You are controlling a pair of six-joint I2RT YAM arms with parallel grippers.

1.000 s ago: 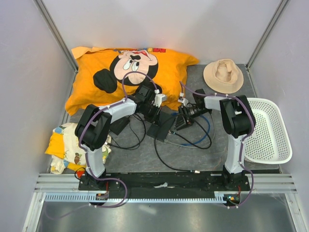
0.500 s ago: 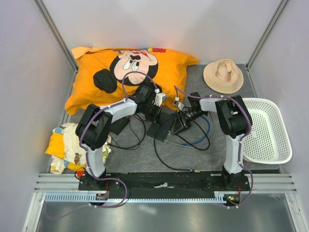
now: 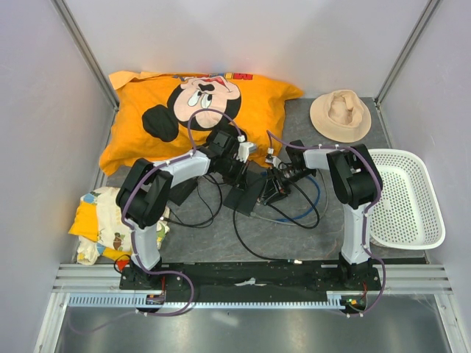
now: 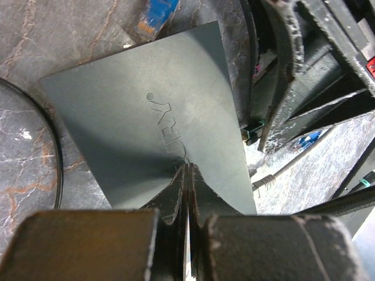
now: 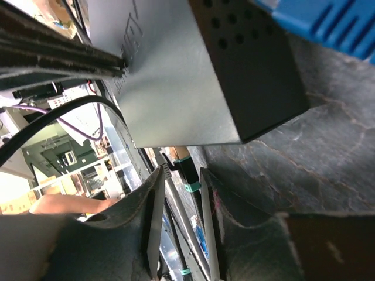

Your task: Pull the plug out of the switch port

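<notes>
The switch [image 3: 249, 194] is a flat matte black box lying mid-table; it also shows in the left wrist view [image 4: 146, 111] and the right wrist view [image 5: 187, 88]. My left gripper [image 3: 237, 170] is shut, and its tips [image 4: 186, 168] press down on the switch's top face. My right gripper [image 3: 274, 187] is at the switch's right edge. Its fingers [image 5: 153, 205] are open and straddle a black plug with a teal band [image 5: 188, 171], which sits at the switch's edge. I cannot tell whether they touch it. The plug also shows in the left wrist view [image 4: 252, 131].
An orange Mickey pillow [image 3: 199, 110] lies behind the arms and a tan hat [image 3: 340, 114] at the back right. A white basket [image 3: 408, 198] stands right, a printed cloth [image 3: 99, 220] left. A black adapter brick [image 3: 180, 191], black cables and a blue cable [image 3: 305, 209] lie around the switch. A loose blue plug [image 4: 155, 14] lies beside it.
My right gripper has moved left, up to the switch's right edge. My left gripper has stayed on the switch.
</notes>
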